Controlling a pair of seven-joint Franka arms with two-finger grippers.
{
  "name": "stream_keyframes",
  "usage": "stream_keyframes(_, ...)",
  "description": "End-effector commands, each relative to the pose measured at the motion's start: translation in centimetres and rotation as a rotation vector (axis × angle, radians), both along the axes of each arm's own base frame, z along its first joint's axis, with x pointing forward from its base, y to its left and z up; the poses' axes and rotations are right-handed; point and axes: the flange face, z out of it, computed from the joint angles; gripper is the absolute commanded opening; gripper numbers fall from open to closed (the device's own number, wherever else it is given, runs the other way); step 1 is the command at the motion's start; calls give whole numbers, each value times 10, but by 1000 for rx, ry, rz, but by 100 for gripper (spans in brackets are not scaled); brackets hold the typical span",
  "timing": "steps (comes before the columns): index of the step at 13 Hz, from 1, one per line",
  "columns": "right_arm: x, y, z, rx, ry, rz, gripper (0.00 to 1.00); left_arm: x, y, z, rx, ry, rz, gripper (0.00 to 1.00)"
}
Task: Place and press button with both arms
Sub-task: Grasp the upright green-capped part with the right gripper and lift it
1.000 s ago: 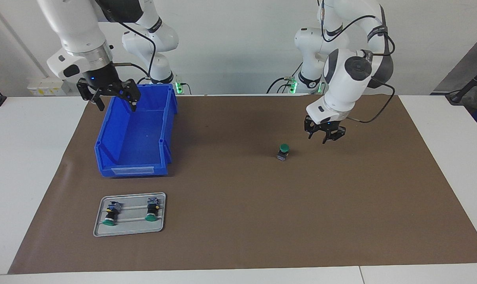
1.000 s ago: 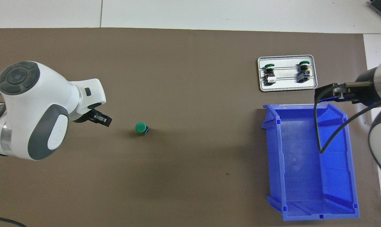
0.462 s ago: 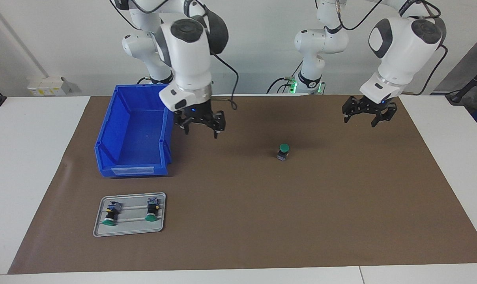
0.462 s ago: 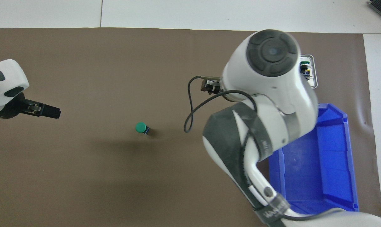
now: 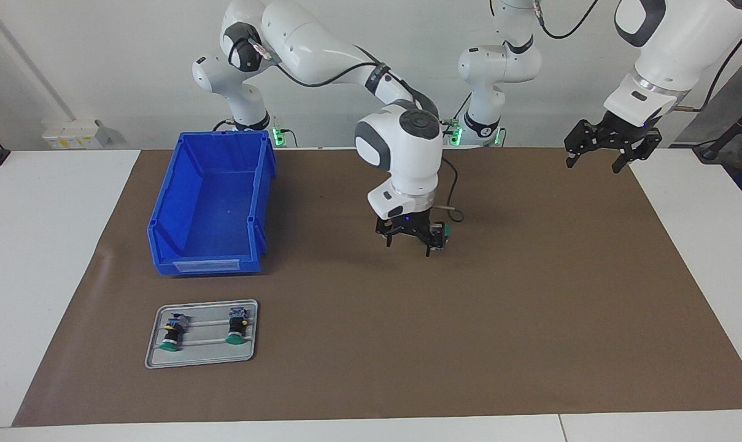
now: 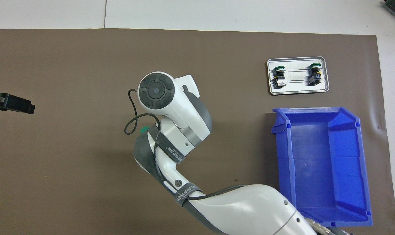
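Facing view, reading across the frame. Lower left: grey tray [image 5: 162, 359] carried two spare buttons [image 5: 173, 332] lying on their sides, out of play. Above it stood the blue bin [image 5: 162, 233], nothing visible inside. Frame centre: right gripper [image 5: 409, 244] hung low over the brown mat [image 5: 530, 307], jaws spread wide, nothing between them. The button [image 5: 445, 230] sat on the mat at frame centre, immediately right of that gripper in the picture. Only its green cap showed past the fingertip [image 5: 429, 248], and touching or a hair apart, I couldn't tell. So the key offset: the target was outside the jaw gap, off to the frame-right side of it, not under the gripper's centreline. In the overhead view the right arm's wrist covered nearly all of it; a green sliver of the button [image 6: 145, 130] peeked out at the wrist's left edge in that frame. Cap faced up, so the long axis read as vertical, with the body hidden. Upper right of the facing frame: left gripper [image 5: 607, 146] was raised high over the mat's corner, jaws also wide and empty, well apart from the button. The right arm was clearly the nearer one. My read: any press needs a small sideways shift toward frame right first, otherwise a finger clips the cap's edge and tips it.
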Motion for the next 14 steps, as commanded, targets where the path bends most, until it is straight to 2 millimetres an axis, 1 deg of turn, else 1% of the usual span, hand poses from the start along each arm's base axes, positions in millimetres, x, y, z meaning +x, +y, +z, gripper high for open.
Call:
stream_keyframes(1, -23, 39, 5, 10, -29, -7, 100, 0, 3, 6, 21, 20, 40, 100)
stream_keyframes(2, -35, 48, 5, 8, -25, 9, 100, -4, 2, 6, 21, 22, 46, 100)
stream_keyframes(3, -42, 54, 7, 13, -26, 20, 100, -6, 3, 4, 21, 26, 46, 100)
stream_keyframes(5, -57, 59, -19, -12, -2, 43, 100, -7, 3, 2, 22, 28, 55, 100)
stream_keyframes(6, -61, 54, -24, -9, -4, 50, 100, -8, 3, 1, 22, 33, 52, 100)
stream_keyframes(7, -64, 50, -33, 0, -10, 53, 100, -12, 4, -2, 21, 34, 55, 100)
stream_keyframes(8, -67, 49, -37, 6, -17, 60, 99, -11, 4, -4, 21, 25, 54, 100)
stream_keyframes(9, -71, 49, -39, 1, -13, 66, 97, -6, 3, -3, 19, -12, 47, 100)
stream_keyframes(11, -76, 47, -42, -8, -4, 72, 92, -5, 4, -1, 26, -20, 47, 100)
stream_keyframes(12, -84, 53, -42, -9, -3, 86, 90, -5, 4, -3, 30, -15, 47, 100)
stream_keyframes(14, -90, 56, -40, -13, 2, 94, 88, -5, 5, -3, 34, -14, 49, 100)
